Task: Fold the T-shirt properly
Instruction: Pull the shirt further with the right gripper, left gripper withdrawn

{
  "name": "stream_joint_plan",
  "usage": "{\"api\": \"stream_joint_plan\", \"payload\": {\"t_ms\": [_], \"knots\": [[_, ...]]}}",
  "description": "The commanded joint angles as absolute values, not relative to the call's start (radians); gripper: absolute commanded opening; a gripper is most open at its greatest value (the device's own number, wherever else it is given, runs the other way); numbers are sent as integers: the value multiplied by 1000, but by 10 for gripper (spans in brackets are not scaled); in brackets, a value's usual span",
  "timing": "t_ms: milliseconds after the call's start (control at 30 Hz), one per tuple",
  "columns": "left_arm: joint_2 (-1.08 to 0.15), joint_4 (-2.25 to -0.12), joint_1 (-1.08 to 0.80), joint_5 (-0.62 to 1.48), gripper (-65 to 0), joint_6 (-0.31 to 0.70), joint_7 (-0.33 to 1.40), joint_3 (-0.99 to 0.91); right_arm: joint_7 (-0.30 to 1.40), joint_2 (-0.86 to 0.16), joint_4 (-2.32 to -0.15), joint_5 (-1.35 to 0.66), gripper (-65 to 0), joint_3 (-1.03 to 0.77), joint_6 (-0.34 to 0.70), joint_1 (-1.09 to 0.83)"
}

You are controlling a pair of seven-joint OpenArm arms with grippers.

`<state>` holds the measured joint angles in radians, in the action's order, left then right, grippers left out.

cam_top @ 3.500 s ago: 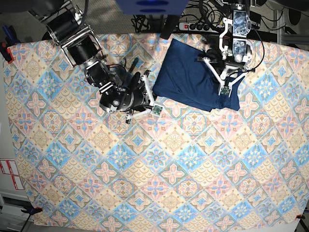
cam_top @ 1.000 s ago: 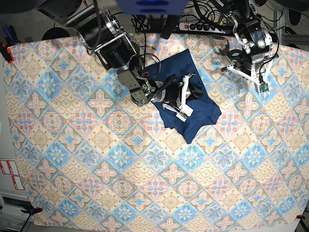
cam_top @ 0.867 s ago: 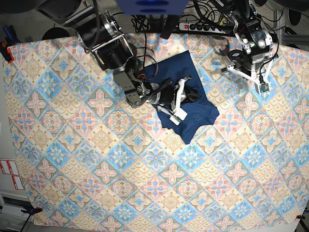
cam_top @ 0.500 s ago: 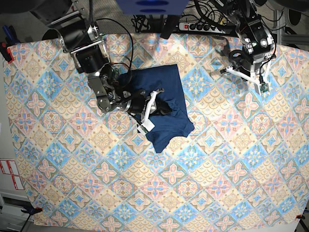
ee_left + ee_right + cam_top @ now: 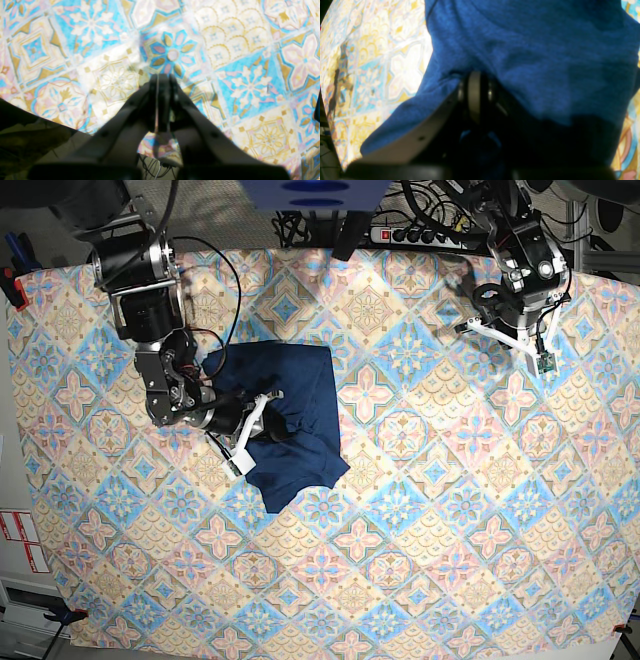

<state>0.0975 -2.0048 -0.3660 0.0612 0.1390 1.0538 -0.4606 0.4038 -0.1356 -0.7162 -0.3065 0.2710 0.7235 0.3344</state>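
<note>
Right wrist view: the right gripper (image 5: 476,100) fingertips vanish under folds of the T-shirt (image 5: 532,57), which the upper frame edge cuts off.

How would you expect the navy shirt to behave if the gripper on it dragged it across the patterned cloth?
The T-shirt would probably drag limp rather than slide as a sheet: it puckers around the right gripper and its edges curve loosely. It looks thin and light, so layers may shift. The tablecloth could well bunch too.

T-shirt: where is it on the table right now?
In the base view the T-shirt lies bunched on the patterned tablecloth, left of centre, with the right gripper on it; the left gripper is far off, upper right.
</note>
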Motion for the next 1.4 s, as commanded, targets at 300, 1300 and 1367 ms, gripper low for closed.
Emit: {"api": "stream_joint_plan", "payload": {"t_ms": [300, 1300, 1367], "knots": [[93, -2025, -364, 62, -650, 137, 1036, -461, 555, -2, -880, -245, -612, 278, 698, 308], [96, -2025, -364, 64, -650, 137, 1035, -441, 651, 133, -1058, -243, -612, 274, 698, 220], [96, -2025, -366, 64, -650, 137, 1035, -441, 631, 140, -1000, -243, -612, 274, 698, 248]]}}
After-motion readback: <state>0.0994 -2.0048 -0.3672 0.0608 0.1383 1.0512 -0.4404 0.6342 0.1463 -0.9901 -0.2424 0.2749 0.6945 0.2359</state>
